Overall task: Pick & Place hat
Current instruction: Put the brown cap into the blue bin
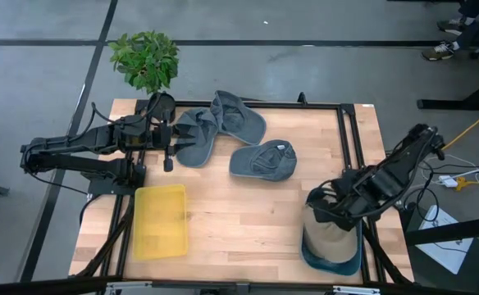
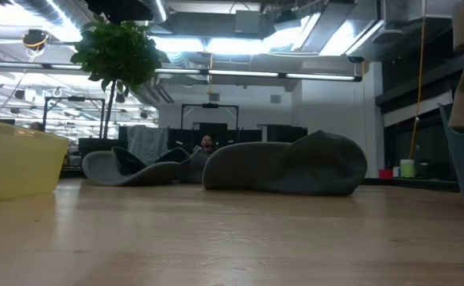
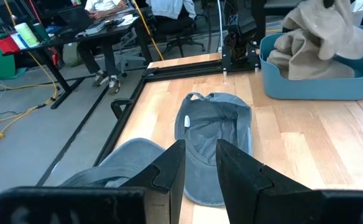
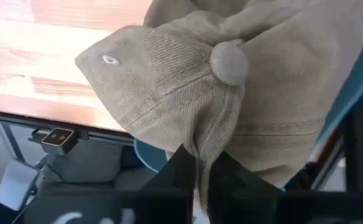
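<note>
A beige corduroy hat [image 4: 188, 74] with a top button hangs from my right gripper [image 1: 331, 210] over a blue bin [image 1: 335, 260] at the table's near right; its lower part sits inside the bin [image 3: 312, 81]. One grey hat [image 1: 262, 160] lies crown-down at mid-table. Two more grey hats [image 1: 216, 129] lie overlapping near the far edge. My left gripper [image 3: 200, 174] hovers beside those two, slightly open and touching nothing, pointing toward the middle hat [image 3: 215, 134]. My right gripper is shut on the beige hat's crown, pinching a fold of cloth [image 4: 203, 155] just below the top button [image 4: 229, 61] between its two fingers. It comes slanting down from the table's right side. The hat bunches below the fingers, with its lower part in the blue bin.
A yellow bin [image 1: 161, 220] stands at the near left. A potted plant [image 1: 145, 57] rises beyond the far left corner. Black frame rails [image 1: 348, 131] run along the table's edges. Bare wood lies between the two bins. People sit at desks beyond the table.
</note>
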